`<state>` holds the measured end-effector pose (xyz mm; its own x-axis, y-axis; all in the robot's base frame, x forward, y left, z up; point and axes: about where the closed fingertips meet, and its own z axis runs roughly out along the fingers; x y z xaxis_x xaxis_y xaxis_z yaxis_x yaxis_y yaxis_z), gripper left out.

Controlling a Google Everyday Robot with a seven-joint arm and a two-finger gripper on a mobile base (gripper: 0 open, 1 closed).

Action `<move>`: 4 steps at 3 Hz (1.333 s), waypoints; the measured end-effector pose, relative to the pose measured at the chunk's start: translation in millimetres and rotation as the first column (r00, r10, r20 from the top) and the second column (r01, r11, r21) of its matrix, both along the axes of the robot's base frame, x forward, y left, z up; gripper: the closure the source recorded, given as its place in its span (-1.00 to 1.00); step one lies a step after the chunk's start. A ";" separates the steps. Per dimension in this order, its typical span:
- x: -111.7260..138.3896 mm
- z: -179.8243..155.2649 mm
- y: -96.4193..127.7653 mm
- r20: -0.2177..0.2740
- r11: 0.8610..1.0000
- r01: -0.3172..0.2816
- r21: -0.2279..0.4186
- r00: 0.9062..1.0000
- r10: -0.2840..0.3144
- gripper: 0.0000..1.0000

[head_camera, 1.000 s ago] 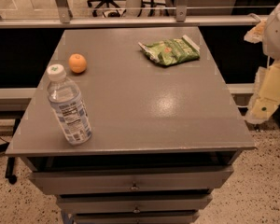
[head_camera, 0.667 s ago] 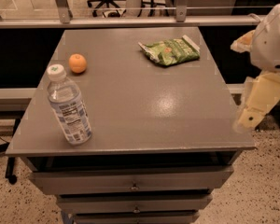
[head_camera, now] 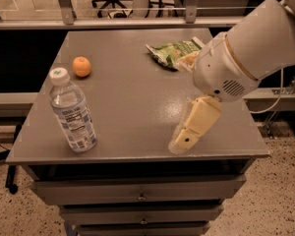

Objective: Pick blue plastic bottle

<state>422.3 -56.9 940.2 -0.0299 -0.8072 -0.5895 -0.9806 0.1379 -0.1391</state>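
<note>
The blue plastic bottle (head_camera: 72, 112) stands upright near the front left corner of the grey table (head_camera: 132, 97). It is clear plastic with a white cap and a blue-and-white label. My gripper (head_camera: 188, 135) hangs from the big white arm (head_camera: 246, 48) over the front right part of the table. It points down and to the left, well to the right of the bottle and apart from it. It holds nothing that I can see.
A small orange fruit (head_camera: 81, 66) lies behind the bottle at the left. A green snack bag (head_camera: 173, 53) lies at the back right, partly behind the arm. Drawers (head_camera: 137, 195) sit below the tabletop. A railing and office chairs stand behind.
The arm has swung in from the right edge of the view to above the front right of the table. The bottle, fruit and bag have not moved.
</note>
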 end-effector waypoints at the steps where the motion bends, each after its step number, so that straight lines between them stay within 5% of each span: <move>1: -0.2 -0.1 -1.0 0.001 1.000 0.001 -0.004 1.000 0.000 -1.00; 2: 0.5 3.6 2.2 0.014 1.000 0.004 0.020 1.000 -0.004 -1.00; 3: 16.5 -0.3 40.2 0.023 0.989 -0.035 0.144 0.999 0.032 -1.00; 4: 39.0 -14.1 96.2 0.026 0.956 -0.087 0.281 0.996 0.083 -1.00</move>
<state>461.2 39.2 926.1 0.0411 -0.6079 -0.7929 -0.9887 0.0897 -0.1200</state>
